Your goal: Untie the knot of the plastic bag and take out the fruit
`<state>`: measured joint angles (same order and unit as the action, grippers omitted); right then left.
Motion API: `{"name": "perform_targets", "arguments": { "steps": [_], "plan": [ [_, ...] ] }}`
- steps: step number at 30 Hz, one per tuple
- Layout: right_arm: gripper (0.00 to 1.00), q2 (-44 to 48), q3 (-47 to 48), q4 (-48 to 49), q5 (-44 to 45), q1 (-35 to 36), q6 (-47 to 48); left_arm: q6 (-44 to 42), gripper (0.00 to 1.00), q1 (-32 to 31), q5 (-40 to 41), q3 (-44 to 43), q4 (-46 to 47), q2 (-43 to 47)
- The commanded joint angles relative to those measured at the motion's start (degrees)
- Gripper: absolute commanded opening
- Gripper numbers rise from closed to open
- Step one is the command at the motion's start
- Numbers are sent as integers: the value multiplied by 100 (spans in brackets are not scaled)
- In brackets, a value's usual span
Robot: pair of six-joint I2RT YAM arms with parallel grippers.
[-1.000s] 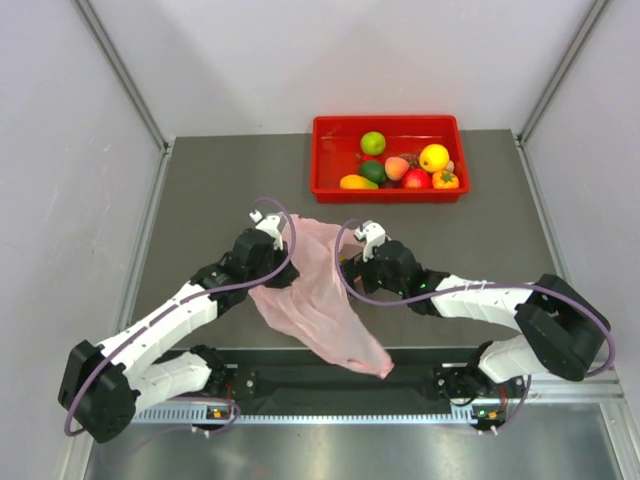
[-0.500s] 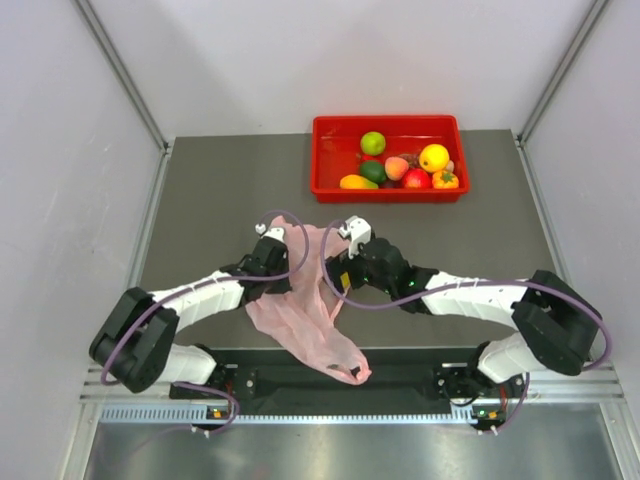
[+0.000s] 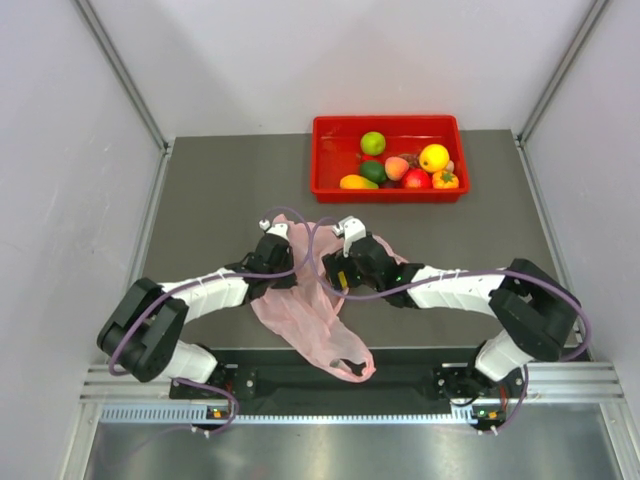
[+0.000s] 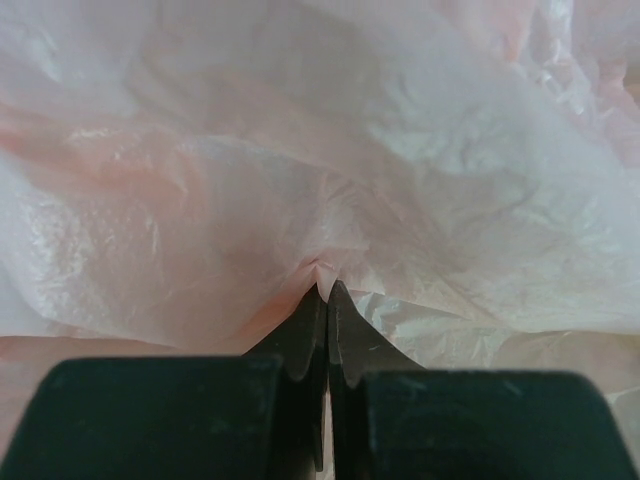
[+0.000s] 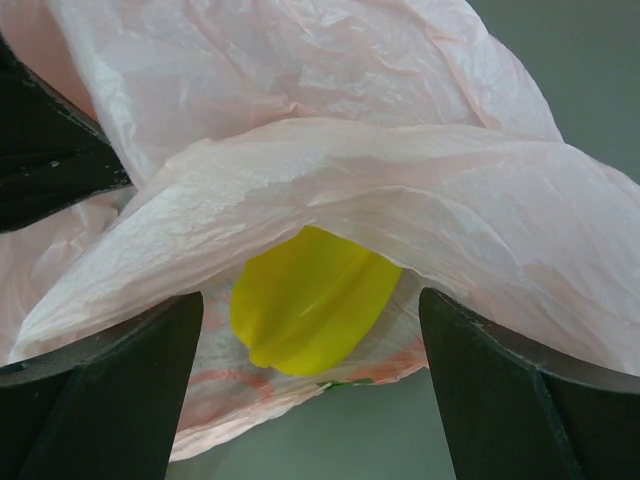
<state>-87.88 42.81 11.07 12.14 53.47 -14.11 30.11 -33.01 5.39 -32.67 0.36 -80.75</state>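
Note:
The pale-pink plastic bag (image 3: 305, 312) lies crumpled on the grey table between my two arms, its tail trailing toward the near edge. My left gripper (image 3: 290, 272) is shut on a pinched fold of the bag (image 4: 326, 275), and plastic fills the left wrist view. My right gripper (image 5: 310, 300) is open at the bag's mouth. Its fingers (image 5: 110, 390) stand on either side of a yellow fruit (image 5: 305, 310) under a pink flap, not touching it. In the top view the right gripper (image 3: 330, 272) sits at the bag's right side. The knot is not visible.
A red tray (image 3: 385, 193) stands at the back of the table with several fruits in it, among them a green one (image 3: 373, 143) and a round yellow one (image 3: 434, 157). Grey walls close in the left and right sides.
The right gripper has moved slightly left and closer to the left one at the bag. The left arm has folded down lower. The bag has bunched up and its tail has shifted left.

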Motion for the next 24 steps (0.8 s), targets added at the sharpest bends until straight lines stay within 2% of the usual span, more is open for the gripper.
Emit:
{"name": "perform_targets", "arguments": {
  "steps": [1,10,14,17,18,20,21,23,24],
  "plan": [
    [88,-159,96,246,201,76,-180,13,0,32,-134,76,315,-72],
    [89,-1082,703,193,631,93,-742,-22,0,32,-301,120,430,86],
    [84,-1249,782,264,763,84,-822,-49,0,41,-354,111,421,156],
    [68,-1258,756,308,772,76,-787,-49,0,50,-389,129,438,174],
    [59,-1232,695,317,755,76,-778,-49,0,50,-389,138,439,182],
    [49,-1084,615,326,737,84,-716,-49,0,41,-389,181,456,226],
    [39,-1013,519,326,711,76,-690,-58,0,41,-389,190,456,244],
    [25,-732,413,264,719,84,-628,-58,0,50,-398,208,456,261],
    [7,-609,308,142,667,84,-593,-66,0,50,-416,217,456,270]
  ]
}}
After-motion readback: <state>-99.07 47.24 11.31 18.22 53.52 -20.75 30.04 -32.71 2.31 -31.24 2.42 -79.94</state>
